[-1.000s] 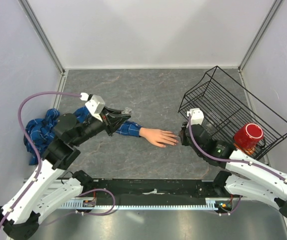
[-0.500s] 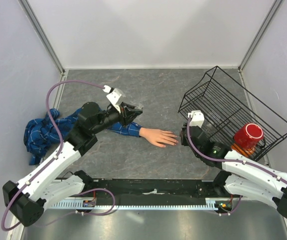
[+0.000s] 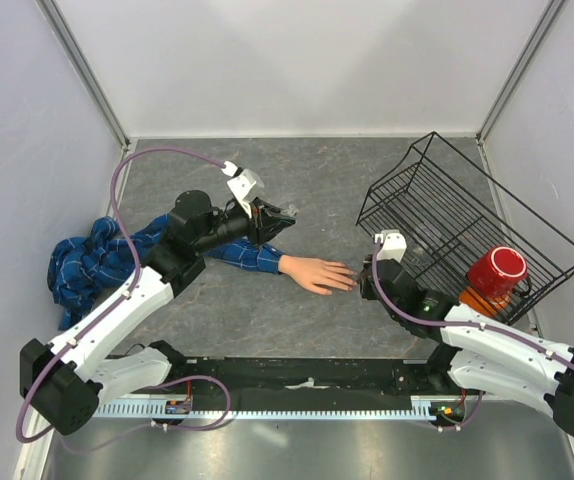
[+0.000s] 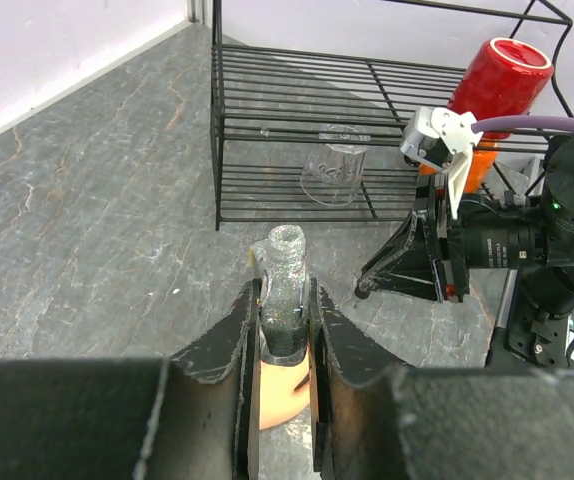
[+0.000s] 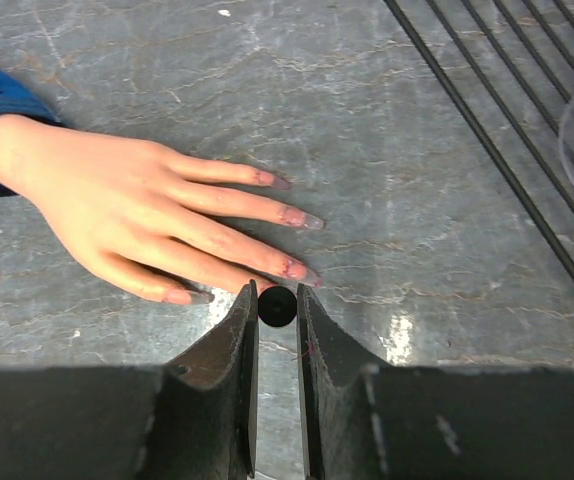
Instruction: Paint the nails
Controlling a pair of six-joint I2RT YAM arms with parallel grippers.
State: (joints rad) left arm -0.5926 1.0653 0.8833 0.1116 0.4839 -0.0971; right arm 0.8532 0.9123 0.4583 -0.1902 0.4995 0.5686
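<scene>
Four nails (image 5: pixel 305 221) visible, right hand (image 5: pixel 276 293) pinching indistinct black round object (image 5: pixel 277 307)

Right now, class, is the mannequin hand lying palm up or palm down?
Palm down. In the right wrist view the mannequin hand lies flat on the table with its nails facing up.

On the grey marbled tabletop (image 3: pixel 297 170), a pale peach mannequin hand (image 3: pixel 315 272) lies flat, and its blue plaid sleeve (image 3: pixel 242 254) trails left into a bunched heap. The left gripper (image 3: pixel 279 221) hovers above the sleeve, pinching a small object (image 3: pixel 288 213). The right gripper (image 3: pixel 365 279) sits just beside the fingertips, whose nails can be made out. A red mug (image 3: pixel 497 272) rests in a tilted black wire basket (image 3: pixel 447 205).
</scene>
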